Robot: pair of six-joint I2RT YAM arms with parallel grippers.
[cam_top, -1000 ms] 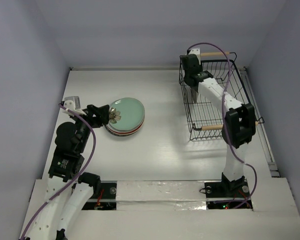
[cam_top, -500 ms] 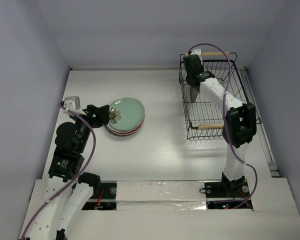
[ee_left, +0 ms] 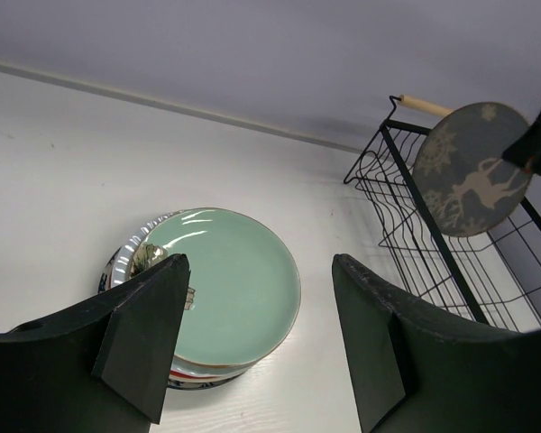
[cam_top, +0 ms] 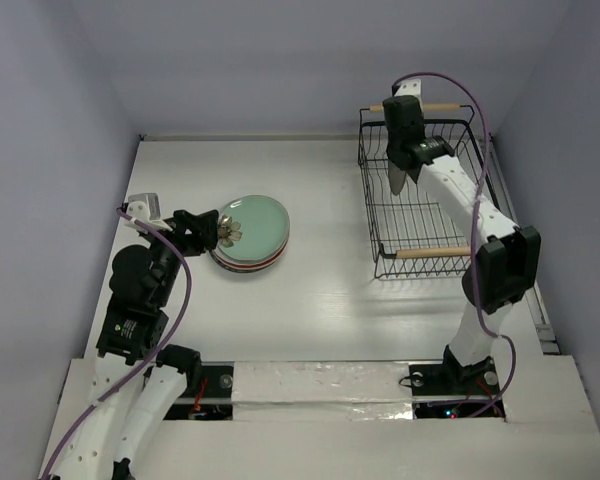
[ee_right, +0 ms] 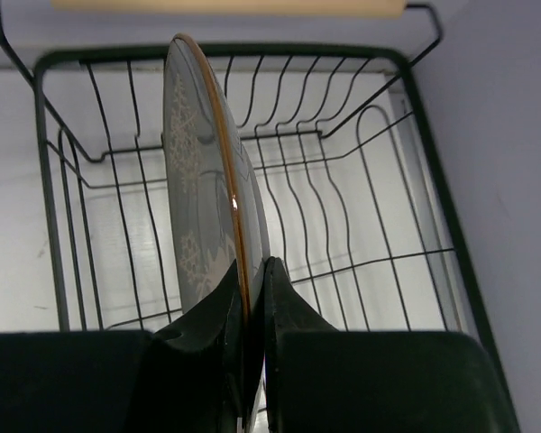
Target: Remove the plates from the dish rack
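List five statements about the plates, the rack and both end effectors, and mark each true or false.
1. The right end effector is clamped on the reindeer plate. True.
2. The reindeer plate lies flat on the table. False: it is held on edge over the dish rack.
3. The mint green plate tops the stack. True.
4. The left end effector grips the mint green plate. False: it is open and holds nothing.
5. Other plates stand in the dish rack. False: only bare wires show.
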